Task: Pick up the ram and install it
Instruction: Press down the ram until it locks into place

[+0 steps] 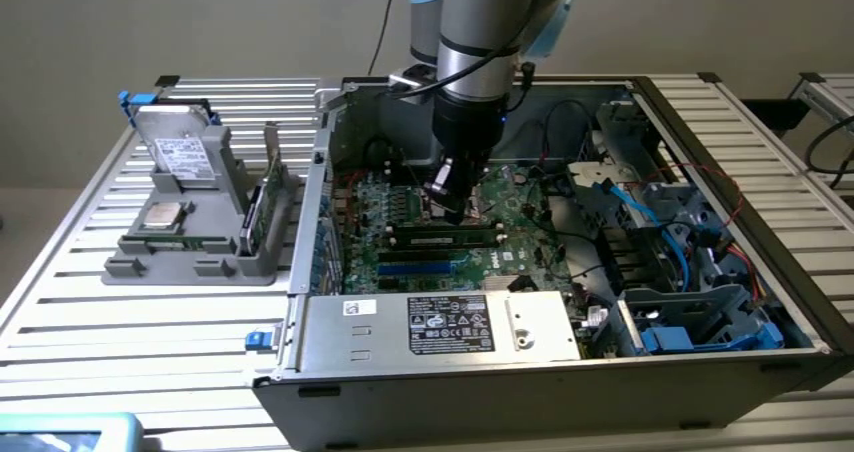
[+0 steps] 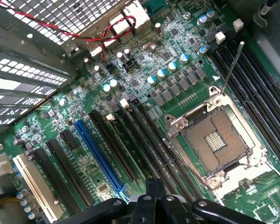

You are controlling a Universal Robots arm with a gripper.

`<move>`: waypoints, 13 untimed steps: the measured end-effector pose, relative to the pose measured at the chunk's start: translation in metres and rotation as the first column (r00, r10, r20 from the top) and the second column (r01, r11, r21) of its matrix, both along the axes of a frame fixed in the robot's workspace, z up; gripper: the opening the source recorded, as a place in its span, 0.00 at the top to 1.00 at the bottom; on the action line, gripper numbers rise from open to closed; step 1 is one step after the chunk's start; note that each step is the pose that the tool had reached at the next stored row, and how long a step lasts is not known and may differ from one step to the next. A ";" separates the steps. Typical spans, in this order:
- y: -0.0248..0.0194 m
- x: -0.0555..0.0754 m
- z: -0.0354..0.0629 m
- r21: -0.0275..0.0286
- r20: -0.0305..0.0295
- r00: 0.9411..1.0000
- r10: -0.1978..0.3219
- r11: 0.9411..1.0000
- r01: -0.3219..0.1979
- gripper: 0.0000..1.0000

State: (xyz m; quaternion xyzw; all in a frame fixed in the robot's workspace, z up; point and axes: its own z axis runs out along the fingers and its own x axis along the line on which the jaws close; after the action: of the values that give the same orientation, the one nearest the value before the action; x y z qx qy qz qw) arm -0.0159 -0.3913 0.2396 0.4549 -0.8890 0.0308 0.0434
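One ram [image 1: 446, 240] lay in its slot | just under my gripper [image 1: 454, 215] | long side crosswise | fingers pressed together, holding nothing.

Arm [image 1: 481, 32] was silver-grey metal tube with light-blue joint caps and a black band near the wrist. Black cable [image 1: 388, 32] ran alongside it. Tool [image 1: 451, 204] was black, narrow, tapering; wrist view showed black linkage with round pivot screws [image 2: 143, 198].
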 end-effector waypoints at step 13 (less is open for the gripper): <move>0.0000 0.000 0.0000 0.001 0.007 0.986 -0.165 0.986 0.165 0.89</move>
State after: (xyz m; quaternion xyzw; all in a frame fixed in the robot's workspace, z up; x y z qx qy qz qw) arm -0.0159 -0.3914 0.2396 0.3796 -0.9237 0.0286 0.0428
